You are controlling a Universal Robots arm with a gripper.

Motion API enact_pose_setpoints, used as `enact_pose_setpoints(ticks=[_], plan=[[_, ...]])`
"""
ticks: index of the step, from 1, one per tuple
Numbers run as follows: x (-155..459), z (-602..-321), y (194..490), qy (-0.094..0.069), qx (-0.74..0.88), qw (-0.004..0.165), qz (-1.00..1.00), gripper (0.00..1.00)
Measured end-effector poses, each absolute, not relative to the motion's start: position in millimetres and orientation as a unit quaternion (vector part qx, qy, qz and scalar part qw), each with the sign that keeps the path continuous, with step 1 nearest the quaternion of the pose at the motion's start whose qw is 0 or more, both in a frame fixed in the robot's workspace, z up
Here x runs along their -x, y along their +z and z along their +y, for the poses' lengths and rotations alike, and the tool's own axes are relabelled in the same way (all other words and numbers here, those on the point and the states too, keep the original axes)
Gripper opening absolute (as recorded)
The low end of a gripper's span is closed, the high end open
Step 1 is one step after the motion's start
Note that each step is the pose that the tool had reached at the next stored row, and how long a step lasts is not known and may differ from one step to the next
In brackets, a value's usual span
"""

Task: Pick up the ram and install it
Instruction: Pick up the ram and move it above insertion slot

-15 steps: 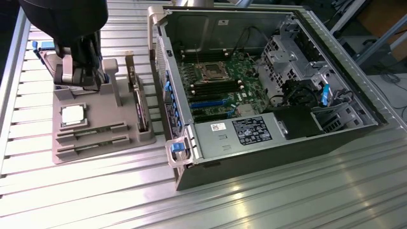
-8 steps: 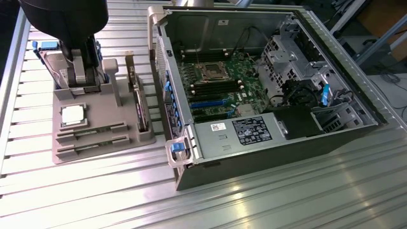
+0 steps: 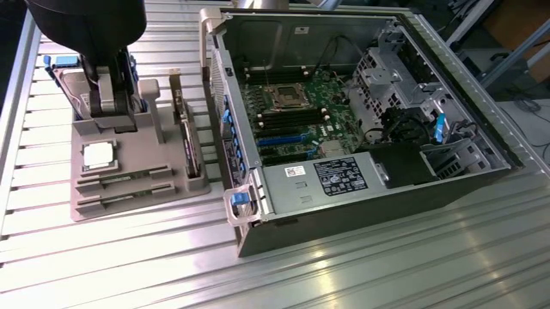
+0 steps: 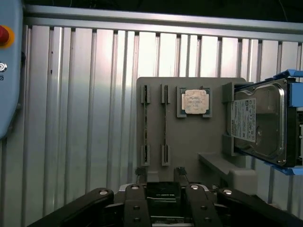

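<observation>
Two ram sticks (image 4: 145,125) on edge in gray holder (image 4: 189,137), parallel, long axes aimed at claw (image 4: 160,171); claw released, empty; one processor (image 4: 195,101), one hard drive (image 4: 258,123)

The hard drive (image 4: 258,123) beside my hand (image 4: 161,178) runs off the wrist view's edge; my hand's base is cropped too.

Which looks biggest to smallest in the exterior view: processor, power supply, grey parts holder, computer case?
1. computer case
2. grey parts holder
3. power supply
4. processor
None of these look close enough in size to be in doubt.
</observation>
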State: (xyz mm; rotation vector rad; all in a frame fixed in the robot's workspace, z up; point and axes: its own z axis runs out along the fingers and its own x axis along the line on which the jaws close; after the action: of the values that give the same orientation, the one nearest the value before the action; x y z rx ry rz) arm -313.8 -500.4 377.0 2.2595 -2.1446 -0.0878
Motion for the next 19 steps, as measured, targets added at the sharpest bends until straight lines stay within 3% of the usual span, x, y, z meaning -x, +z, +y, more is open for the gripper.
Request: enact_pose_setpoints(ticks=[14, 19], plan=[[325, -502, 339, -0.028, -0.731, 0.013, -0.682, 0.36], [325, -518, 320, -0.028, -0.730, 0.013, -0.683, 0.36]])
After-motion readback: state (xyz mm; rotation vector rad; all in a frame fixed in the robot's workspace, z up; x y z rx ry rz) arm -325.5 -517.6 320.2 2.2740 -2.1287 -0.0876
